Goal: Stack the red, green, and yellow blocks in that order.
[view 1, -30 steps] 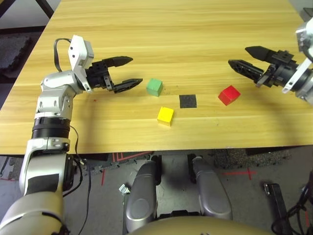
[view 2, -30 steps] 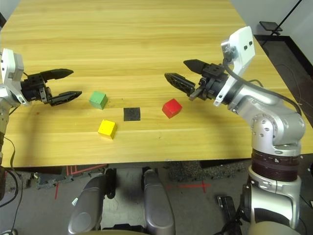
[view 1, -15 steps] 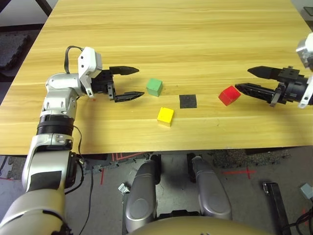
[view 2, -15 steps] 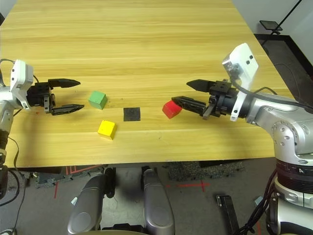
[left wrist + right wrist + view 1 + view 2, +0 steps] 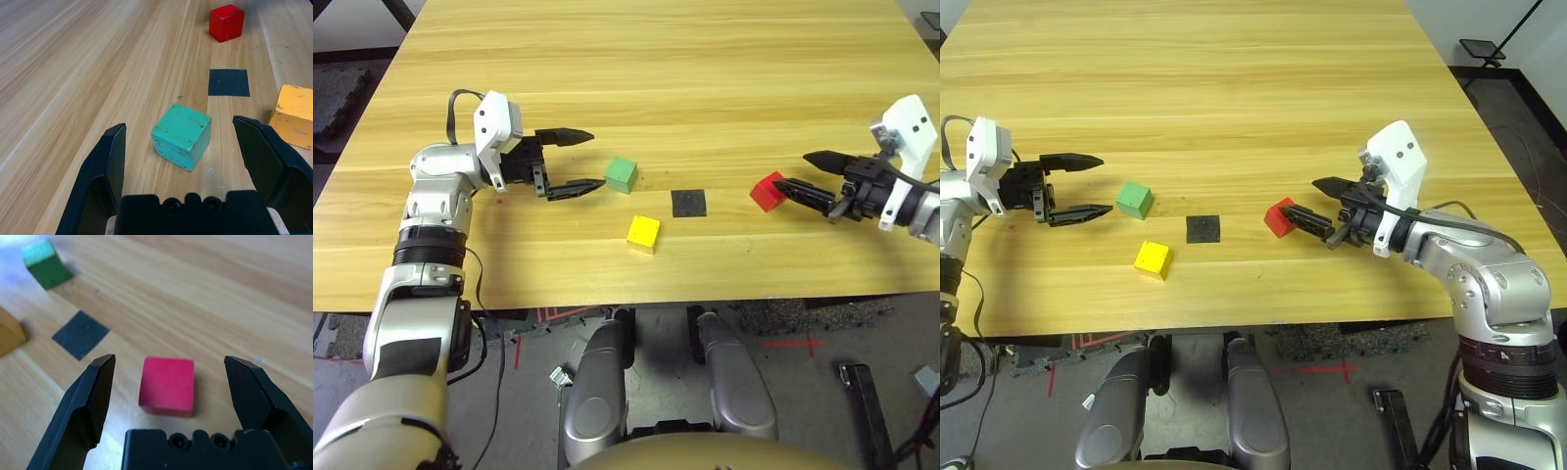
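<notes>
The green block [image 5: 622,174] sits left of centre on the wooden table [image 5: 705,69]. My left gripper [image 5: 596,158] is open, its fingertips just short of the green block [image 5: 182,136] and in line with it. Nearer the front edge rests the yellow block [image 5: 643,232]. To the right lies the red block [image 5: 768,190]. My right gripper [image 5: 791,168] stands open at the red block [image 5: 167,384], its fingertips still above and just short of it. Neither gripper holds anything.
A flat black square patch [image 5: 689,203] lies on the table between the green and red blocks, just right of the yellow one. The table's front edge runs close below the blocks. Bare wood stretches behind them.
My right gripper has swung down and in towards the red block, but its fingertips do not reach it yet. My left gripper has edged closer to the green block. The blocks have not moved.
</notes>
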You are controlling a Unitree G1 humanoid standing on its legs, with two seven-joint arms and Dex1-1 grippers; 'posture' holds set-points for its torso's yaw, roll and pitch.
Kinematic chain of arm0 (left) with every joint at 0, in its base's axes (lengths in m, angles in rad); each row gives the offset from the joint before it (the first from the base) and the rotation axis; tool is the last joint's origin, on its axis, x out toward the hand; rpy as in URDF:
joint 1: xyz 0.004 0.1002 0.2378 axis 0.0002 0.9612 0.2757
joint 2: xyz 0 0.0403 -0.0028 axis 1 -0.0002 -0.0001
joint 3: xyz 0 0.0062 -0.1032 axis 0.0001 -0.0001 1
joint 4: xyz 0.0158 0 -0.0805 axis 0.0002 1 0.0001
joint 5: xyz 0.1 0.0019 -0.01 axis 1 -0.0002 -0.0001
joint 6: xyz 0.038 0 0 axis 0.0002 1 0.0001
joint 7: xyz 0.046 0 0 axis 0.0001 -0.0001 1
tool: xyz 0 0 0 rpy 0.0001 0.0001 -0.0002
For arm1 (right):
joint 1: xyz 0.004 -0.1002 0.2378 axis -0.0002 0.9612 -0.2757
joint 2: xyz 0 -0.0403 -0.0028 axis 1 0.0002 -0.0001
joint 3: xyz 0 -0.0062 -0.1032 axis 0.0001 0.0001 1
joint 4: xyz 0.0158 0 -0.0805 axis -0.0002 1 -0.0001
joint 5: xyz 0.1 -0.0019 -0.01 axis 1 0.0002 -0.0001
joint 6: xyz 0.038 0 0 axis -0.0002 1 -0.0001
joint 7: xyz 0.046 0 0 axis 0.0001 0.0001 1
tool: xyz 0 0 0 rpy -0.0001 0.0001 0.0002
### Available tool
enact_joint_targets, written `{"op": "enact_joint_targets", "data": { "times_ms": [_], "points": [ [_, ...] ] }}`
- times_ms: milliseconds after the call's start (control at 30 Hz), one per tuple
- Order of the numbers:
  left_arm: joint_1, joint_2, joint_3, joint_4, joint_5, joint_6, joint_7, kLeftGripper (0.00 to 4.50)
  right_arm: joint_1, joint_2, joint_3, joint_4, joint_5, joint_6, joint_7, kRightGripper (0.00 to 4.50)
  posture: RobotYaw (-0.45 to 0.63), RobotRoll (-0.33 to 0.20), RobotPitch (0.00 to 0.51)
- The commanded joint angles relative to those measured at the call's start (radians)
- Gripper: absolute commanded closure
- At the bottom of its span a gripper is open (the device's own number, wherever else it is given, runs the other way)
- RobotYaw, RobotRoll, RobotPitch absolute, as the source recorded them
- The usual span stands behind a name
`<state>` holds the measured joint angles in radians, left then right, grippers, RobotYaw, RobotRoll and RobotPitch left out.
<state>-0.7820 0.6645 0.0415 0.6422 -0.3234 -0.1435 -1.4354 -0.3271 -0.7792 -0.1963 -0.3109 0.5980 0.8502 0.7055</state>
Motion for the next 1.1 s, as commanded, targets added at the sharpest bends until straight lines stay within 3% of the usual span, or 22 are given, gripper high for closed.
{"op": "enact_joint_targets", "data": {
  "times_ms": [33,333,800,900,1067,1100],
  "points": [
    [0.019,-0.005,0.001,-0.018,0.004,0.003,0.003,0.05,0.058,-0.012,0.038,-0.02,-0.056,-0.052,0.002,0.0,0.2,-0.032,0.291],
    [0.038,-0.015,0.005,-0.033,-0.001,0.004,0.017,0.05,0.104,0.026,0.057,-0.037,-0.089,-0.088,-0.018,0.0,0.21,-0.04,0.293],
    [0.052,-0.017,0.007,-0.056,-0.004,0.015,0.031,0.05,0.064,0.081,0.108,0.053,-0.16,-0.161,-0.02,0.0,0.22,-0.036,0.297],
    [0.056,-0.018,0.006,-0.06,-0.001,0.016,0.035,0.0,0.051,0.088,0.12,0.064,-0.165,-0.168,-0.015,0.6,0.22,-0.035,0.297],
    [0.054,-0.022,0.005,-0.058,0.0,0.016,0.039,0.0,0.033,0.074,0.144,0.073,-0.195,-0.214,0.014,2.39,0.23,-0.035,0.295],
    [0.054,-0.022,0.005,-0.058,0.0,0.016,0.04,0.0,0.03,0.069,0.149,0.076,-0.205,-0.227,0.022,2.44,0.23,-0.035,0.295]
  ]
}}
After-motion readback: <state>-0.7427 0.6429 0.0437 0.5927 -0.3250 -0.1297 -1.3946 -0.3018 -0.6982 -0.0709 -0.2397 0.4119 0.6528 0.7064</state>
